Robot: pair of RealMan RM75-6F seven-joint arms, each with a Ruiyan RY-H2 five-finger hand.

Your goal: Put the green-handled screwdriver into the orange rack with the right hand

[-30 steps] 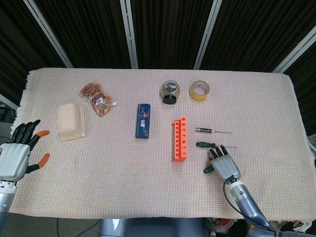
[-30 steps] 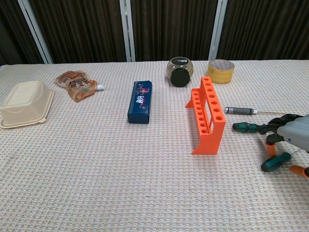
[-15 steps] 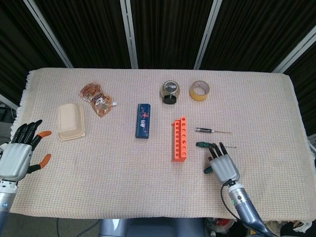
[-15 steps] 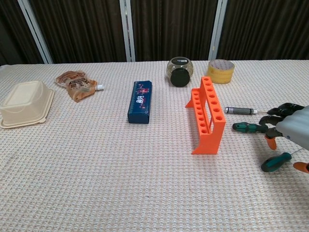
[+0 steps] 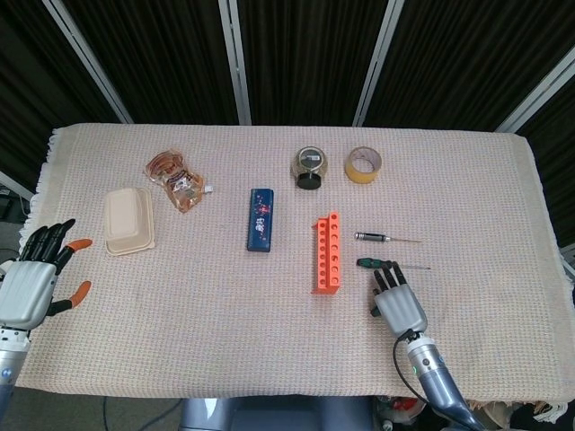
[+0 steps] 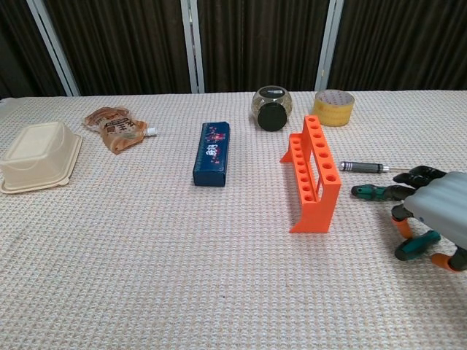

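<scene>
The green-handled screwdriver (image 5: 367, 263) (image 6: 368, 192) lies flat on the cloth just right of the orange rack (image 5: 327, 253) (image 6: 314, 173), handle toward the rack. My right hand (image 5: 398, 301) (image 6: 435, 217) rests palm down at its near side. The fingers (image 5: 386, 275) reach over the shaft end of the handle and hide part of it. I see no grip on it, and the thumb (image 6: 417, 246) sticks out toward the rack. The rack stands upright with its holes empty. My left hand (image 5: 31, 278) hovers open at the table's far left edge, holding nothing.
A black-handled screwdriver (image 5: 373, 236) (image 6: 365, 167) lies just beyond the green one. Further back stand a jar (image 5: 309, 167) and a tape roll (image 5: 364, 164). A blue box (image 5: 260, 219), a snack pouch (image 5: 177, 180) and a cream container (image 5: 128, 220) lie to the left.
My right hand has slid left and slightly back, so its fingers now cover the shaft end of the green handle. The screwdriver and left hand have stayed put.
</scene>
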